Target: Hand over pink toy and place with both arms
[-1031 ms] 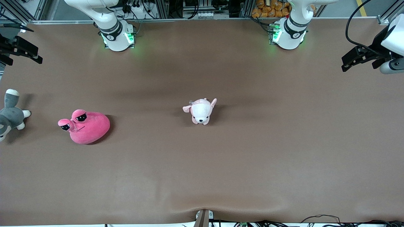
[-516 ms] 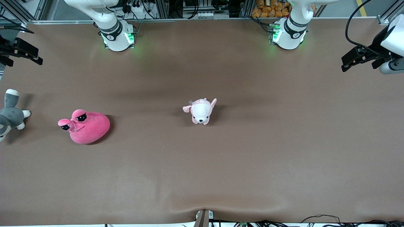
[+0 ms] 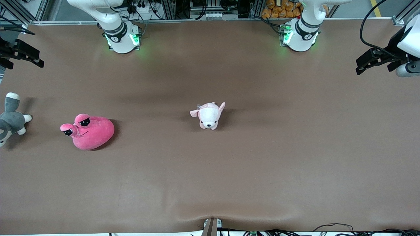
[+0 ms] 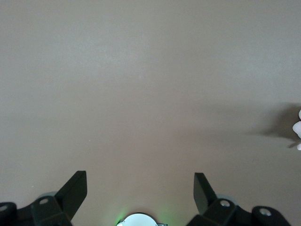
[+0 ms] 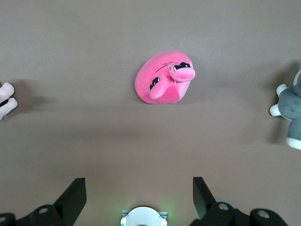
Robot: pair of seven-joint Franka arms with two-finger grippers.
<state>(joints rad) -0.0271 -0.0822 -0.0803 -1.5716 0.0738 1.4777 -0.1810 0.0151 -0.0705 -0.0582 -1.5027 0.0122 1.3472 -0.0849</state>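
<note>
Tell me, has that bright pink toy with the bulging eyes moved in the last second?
No. The pink toy lies in the same spot, equally far from the pale pink plush at mid-table.

A brown mat (image 3: 262,170) covers the whole table, smooth but for a slight ripple at the edge nearest the front camera, where a small bracket (image 3: 210,226) and some cables (image 3: 331,229) show. Along the top edge runs a metal rail (image 3: 203,20), with aluminium framing (image 3: 170,8), wiring and a heap of orange objects (image 3: 280,9) above it. Soft, even light falls from overhead, leaving faint shadows on the mat.
</note>
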